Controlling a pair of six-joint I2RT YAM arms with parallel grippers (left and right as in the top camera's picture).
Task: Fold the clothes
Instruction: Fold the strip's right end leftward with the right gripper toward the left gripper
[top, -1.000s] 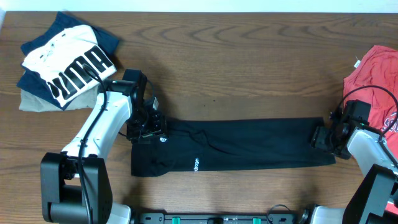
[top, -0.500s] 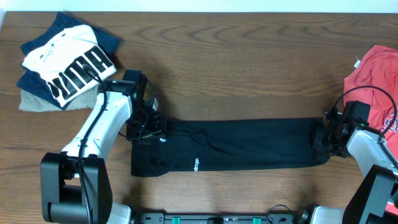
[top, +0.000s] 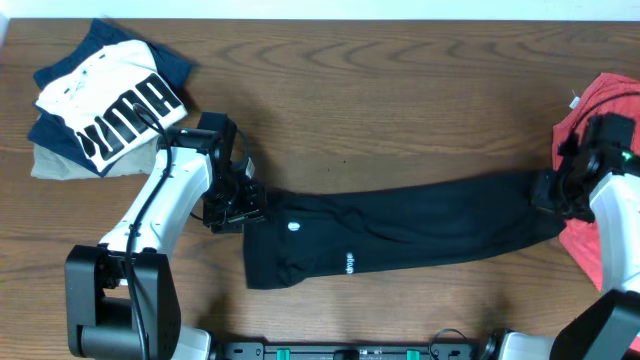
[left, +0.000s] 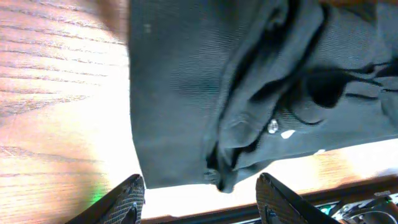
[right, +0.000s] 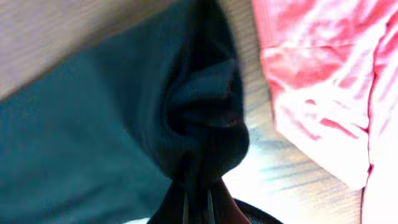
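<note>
The clothes (top: 400, 235), a long black garment, lie slanted across the table front, with a white hexagon logo (top: 293, 226) and small white lettering (top: 350, 266) near the left end. My right gripper (top: 548, 195) is shut on the garment's right end, and the bunched black fabric (right: 199, 118) runs down into the closed jaws of that gripper (right: 198, 202). My left gripper (top: 240, 208) stands open just left of the garment's left edge. In the left wrist view the cloth (left: 205, 81) ends just ahead of the fingertips of that gripper (left: 202, 202), with nothing between them.
A stack of folded shirts topped by the white PUMA shirt (top: 105, 105) sits at the back left. The red T-shirt (top: 610, 110) lies at the right edge, partly under my right arm, and shows close beside the gripped cloth (right: 323, 93).
My right gripper shut on the garment's right end and pulled it right and back. The whole garment slid right, away from my left gripper, which stayed in place and open.
</note>
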